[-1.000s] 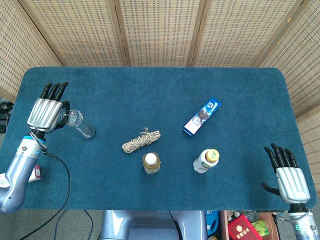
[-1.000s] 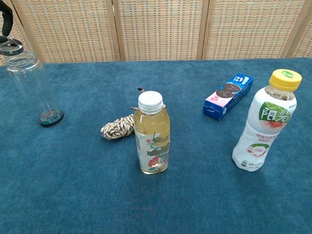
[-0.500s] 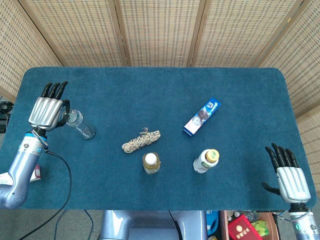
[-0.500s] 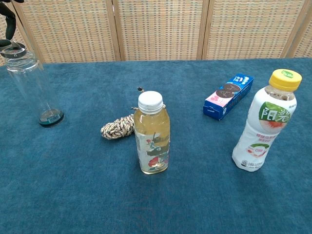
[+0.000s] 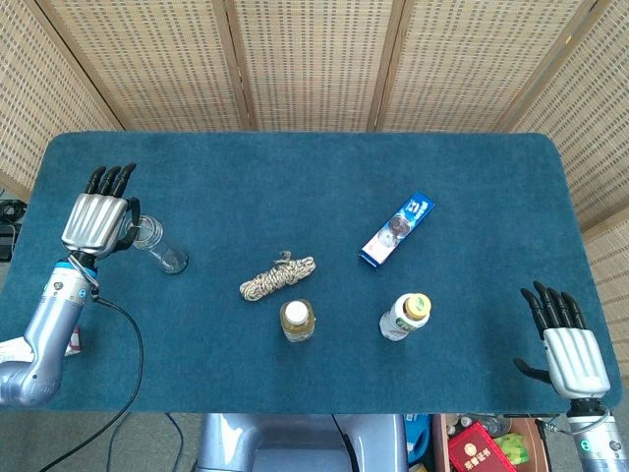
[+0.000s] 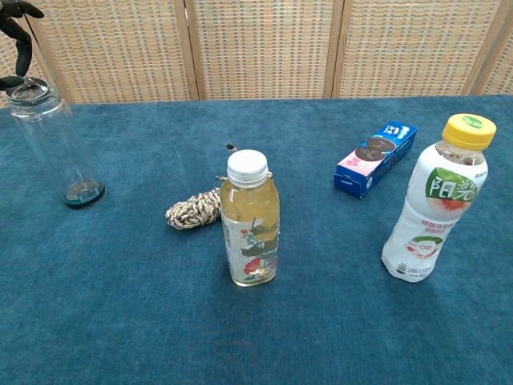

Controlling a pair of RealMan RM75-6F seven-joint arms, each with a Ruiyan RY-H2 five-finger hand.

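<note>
Woven cane screens stood behind a table (image 5: 295,177) covered in blue cloth. At about 9 o'clock on it stood a clear empty glass bottle (image 5: 160,246), upright, its base on the cloth. The left hand (image 5: 95,218) sat at the bottle's mouth, fingers extended; the chest view showed dark fingertips (image 6: 18,36) touching the rim, but whether they pinched it I could not tell. The right hand (image 5: 568,344) lay open and idle, fingers apart, at the table's 4 o'clock corner, well apart from everything.

Near centre: a rope coil (image 5: 277,276); just beside it at 6 o'clock, a tea bottle (image 5: 297,320); a yellow-capped bottle (image 5: 406,317) to its right; a blue biscuit box (image 5: 397,228) at 1 o'clock.

Judgement: the step in hand was handling the glass bottle at its top. The next move would call for a sure hold on the rim, since the bottle could tip.
</note>
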